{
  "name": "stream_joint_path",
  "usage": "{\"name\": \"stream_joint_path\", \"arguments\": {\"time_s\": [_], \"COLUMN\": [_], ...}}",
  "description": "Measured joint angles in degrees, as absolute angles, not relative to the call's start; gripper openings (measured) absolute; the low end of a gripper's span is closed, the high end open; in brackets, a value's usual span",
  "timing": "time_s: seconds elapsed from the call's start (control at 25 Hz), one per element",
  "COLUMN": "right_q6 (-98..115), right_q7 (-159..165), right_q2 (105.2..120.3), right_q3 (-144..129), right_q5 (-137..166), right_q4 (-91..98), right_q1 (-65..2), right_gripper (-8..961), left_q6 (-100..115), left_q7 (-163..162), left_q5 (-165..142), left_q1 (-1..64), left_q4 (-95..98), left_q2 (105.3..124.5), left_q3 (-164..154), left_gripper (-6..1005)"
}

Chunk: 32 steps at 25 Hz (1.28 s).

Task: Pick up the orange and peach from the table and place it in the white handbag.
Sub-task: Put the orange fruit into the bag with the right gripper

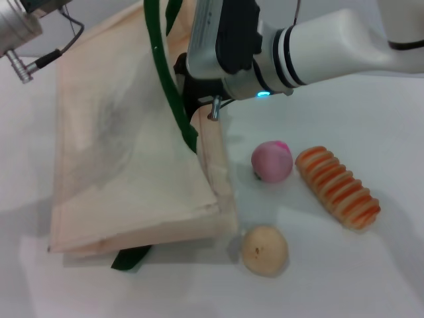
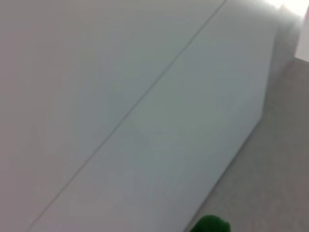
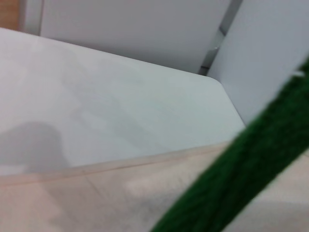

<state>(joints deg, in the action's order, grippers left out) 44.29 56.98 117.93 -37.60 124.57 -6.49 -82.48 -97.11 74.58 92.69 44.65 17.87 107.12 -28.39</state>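
The white handbag (image 1: 132, 165) stands propped up at the left with its mouth edge raised, and its dark green strap (image 1: 169, 99) runs up out of the picture. My right gripper (image 1: 197, 99) hangs at the bag's upper right edge, against the strap. The right wrist view shows the handbag's cloth (image 3: 96, 193) and the green strap (image 3: 231, 183) up close. To the right of the bag, the pink peach (image 1: 271, 161) lies on the table. The orange is out of view. Only my left arm's wrist (image 1: 16, 30) shows, at the top left; the left wrist view shows a scrap of green strap (image 2: 210, 224).
A striped orange-and-cream roll (image 1: 338, 187) lies to the right of the peach. A beige ball (image 1: 264, 250) sits by the bag's near right corner. The white table (image 1: 344, 278) runs on toward the front and right.
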Motion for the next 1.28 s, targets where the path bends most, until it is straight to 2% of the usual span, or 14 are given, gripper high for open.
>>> {"name": "stream_joint_path", "arguments": {"time_s": [0.72,1.0,1.28], "right_q6": [45.7,48.3,63.4], "right_q7": [46.1,48.1,56.1], "right_q2": [117.68,116.75,116.39], "right_q3": [-35.0,-33.9,-35.7], "right_q5": [124.8,124.8,124.9], "right_q4": [-10.6,-9.6,3.5], "right_q1": [-81.9,-79.1,-70.7], "right_gripper": [170,424,732], "left_q6": [-94.4,-93.8,-93.7], "left_q7": [75.1,75.3,75.4], "left_q5": [92.6,92.6,92.6], "left_q1": [42.1,40.0,38.9], "left_q4": [17.8,17.8,17.8], "left_q2": [106.46,106.02,105.43], "left_q3": [-28.4,-28.4,-28.4], "left_gripper": [131,131,130]}}
